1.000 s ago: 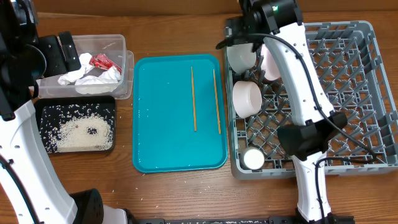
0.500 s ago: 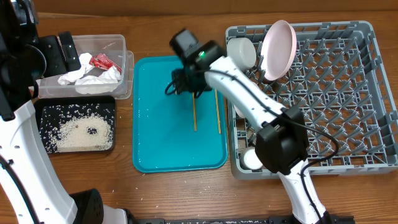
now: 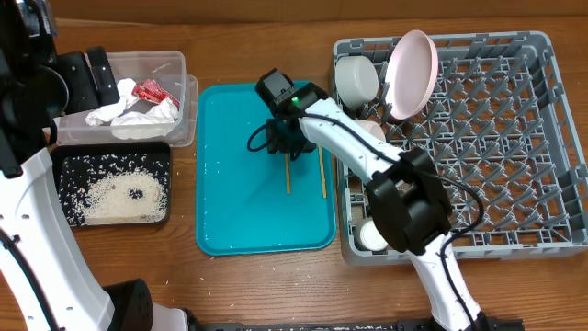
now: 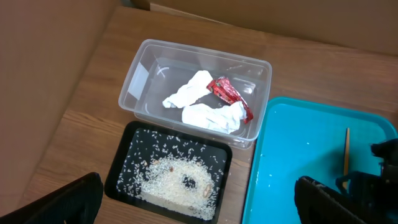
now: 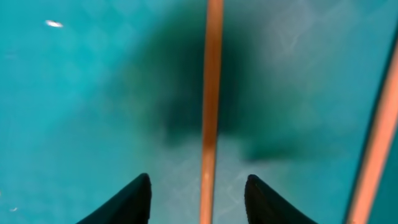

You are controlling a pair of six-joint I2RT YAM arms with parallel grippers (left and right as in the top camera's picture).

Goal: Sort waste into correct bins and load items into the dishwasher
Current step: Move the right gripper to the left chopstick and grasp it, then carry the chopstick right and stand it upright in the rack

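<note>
The right gripper has been swung from the dishwasher at three o'clock to the teal tray. The nine-o'clock chopstick is straddled by parted fingers, seemingly not yet clamped.

Teal tray, tan chopsticks, grey lattice rack, pink plate

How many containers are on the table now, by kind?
Clear tub: 1
Black tray: 1
Teal tray: 1
Grey dish rack: 1
Total: 4
</note>
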